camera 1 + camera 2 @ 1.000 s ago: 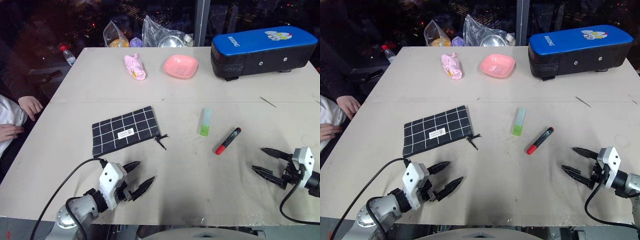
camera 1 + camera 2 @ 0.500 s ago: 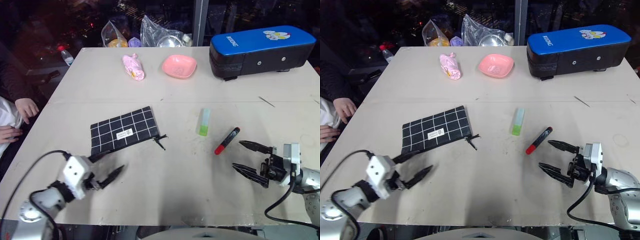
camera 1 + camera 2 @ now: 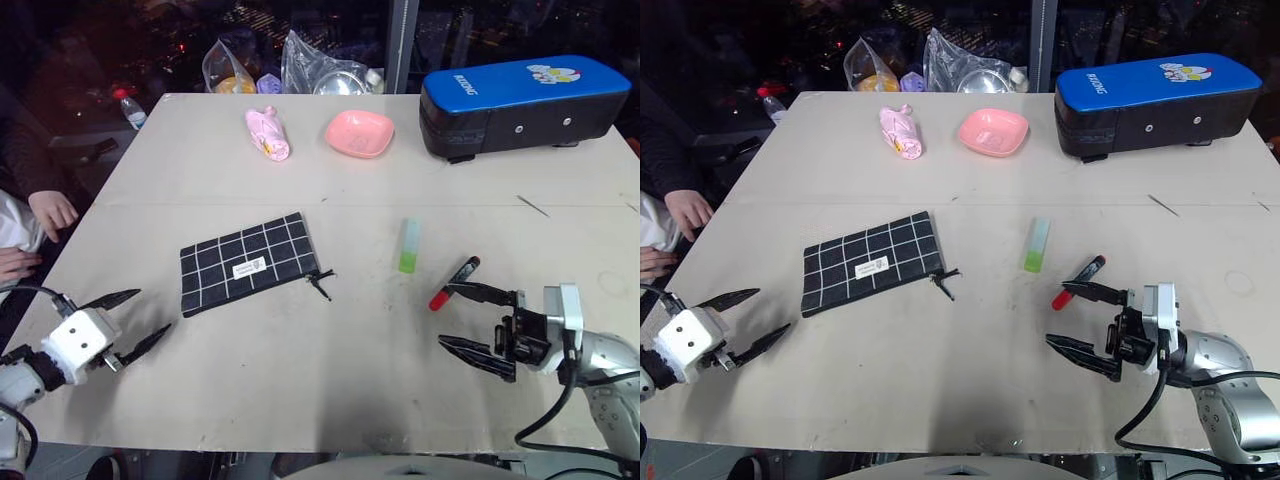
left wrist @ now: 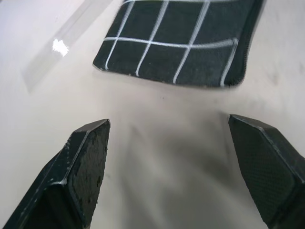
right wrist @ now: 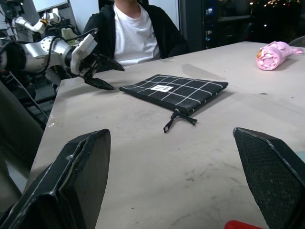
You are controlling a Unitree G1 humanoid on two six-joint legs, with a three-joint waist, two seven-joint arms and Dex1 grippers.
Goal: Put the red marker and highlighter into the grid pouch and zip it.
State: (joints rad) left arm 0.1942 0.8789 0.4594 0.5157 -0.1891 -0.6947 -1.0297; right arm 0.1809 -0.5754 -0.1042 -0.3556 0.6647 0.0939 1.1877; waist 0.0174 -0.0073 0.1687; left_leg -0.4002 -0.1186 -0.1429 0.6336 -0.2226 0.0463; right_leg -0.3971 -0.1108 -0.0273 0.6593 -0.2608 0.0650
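Observation:
The grid pouch (image 3: 248, 262) lies flat left of the table's middle, its zipper pull (image 3: 322, 283) trailing to the right. The pale green highlighter (image 3: 409, 246) and the red marker (image 3: 455, 283) lie right of the middle. My left gripper (image 3: 152, 310) is open and empty near the front left corner, pointing at the pouch (image 4: 178, 43) from a short way off. My right gripper (image 3: 444, 314) is open and level, pointing left, its upper fingertip just beside the marker's red end (image 5: 243, 224). The right wrist view looks across to the pouch (image 5: 176, 89).
A blue-and-black case (image 3: 525, 100) stands at the back right, with a pink bowl (image 3: 360, 132) and a pink bundle (image 3: 268, 133) to its left. Plastic bags (image 3: 320, 70) sit beyond the far edge. A person's hands (image 3: 50, 212) rest at the left edge.
My left gripper has swung left from in front of the pouch to the front left corner. My right gripper has moved left, close to the marker. Both stayed open.

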